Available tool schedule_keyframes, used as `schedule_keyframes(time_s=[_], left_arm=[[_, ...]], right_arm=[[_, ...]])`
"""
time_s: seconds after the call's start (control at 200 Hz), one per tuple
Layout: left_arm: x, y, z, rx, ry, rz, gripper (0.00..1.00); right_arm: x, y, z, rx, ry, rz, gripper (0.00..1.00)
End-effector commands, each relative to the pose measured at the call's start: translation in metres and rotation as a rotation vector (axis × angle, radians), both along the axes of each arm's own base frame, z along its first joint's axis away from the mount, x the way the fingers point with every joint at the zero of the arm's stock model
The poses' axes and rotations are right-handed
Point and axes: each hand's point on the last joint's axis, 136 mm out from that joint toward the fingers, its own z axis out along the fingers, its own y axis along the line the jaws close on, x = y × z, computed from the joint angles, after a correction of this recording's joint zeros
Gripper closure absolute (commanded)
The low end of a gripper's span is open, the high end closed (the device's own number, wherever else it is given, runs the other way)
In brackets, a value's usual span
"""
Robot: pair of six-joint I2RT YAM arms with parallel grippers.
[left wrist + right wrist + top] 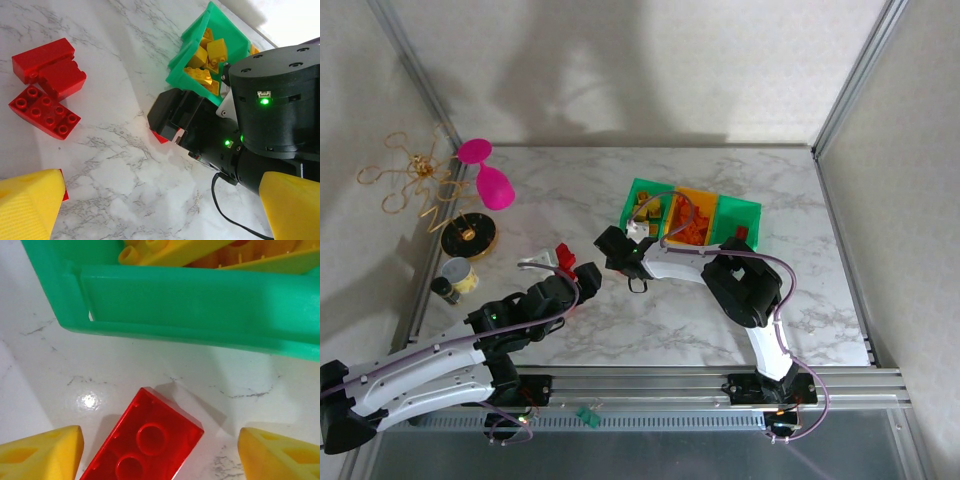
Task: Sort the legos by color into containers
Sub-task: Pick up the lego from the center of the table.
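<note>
Yellow wedge fingertips (40, 452) of the right claw (160, 452): set wide, one on each side of a translucent red plastic brick (145, 440). There are gaps on both sides and nothing is gripped. The brick lies flat on the white marble-patterned desk (125, 365), near the outer wall of a green rectangular plastic bin (200, 305). Two hollow underside tubes show; its lower end is cut off by the frame edge.

Left claw (160, 210): fingertips spread wide and empty above the desk, both cropped at the frame corners. A red sliver (62, 192) beside one fingertip is mostly hidden, its kind not legible.

Loose red pieces ahead of the left claw, three, close together:
- one flat eight-stud red brick (45, 112)
- two smooth-topped red blocks (42, 57)

Bins, three in a row across the desk:
- the green bin already named, holding heaped yellow studded bricks (207, 52); their count is unclear because the black right arm (270, 100) partly covers them
- a yellow-orange bin (705, 203), holding orange pieces (685, 228) too small to count
- a second green bin (745, 212), its contents hard to make out
</note>
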Motion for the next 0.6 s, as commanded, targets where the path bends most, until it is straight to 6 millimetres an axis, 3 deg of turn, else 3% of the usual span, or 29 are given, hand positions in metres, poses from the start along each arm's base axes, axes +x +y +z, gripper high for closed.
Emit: schedule_keyframes(time_s=[0.0, 0.095, 0.391, 0.591], left_arm=[[0.000, 0.010, -0.006, 0.008, 0.013, 0.044, 0.00], [0.000, 0.009, -0.006, 0.001, 0.012, 0.042, 0.00], [0.001, 0.007, -0.005, -0.003, 0.020, 0.041, 0.00], [0.000, 0.007, -0.004, -0.017, 0.025, 0.039, 0.00]], right_arm=[[-0.005, -0.018, 0.008, -0.039, -0.033, -0.030, 0.28], [-0.005, -0.020, 0.006, -0.046, -0.036, -0.017, 0.36], [-0.002, 0.001, 0.008, -0.022, -0.040, 0.082, 0.62], [-0.004, 0.005, 0.032, 0.018, -0.070, 0.132, 0.72]])
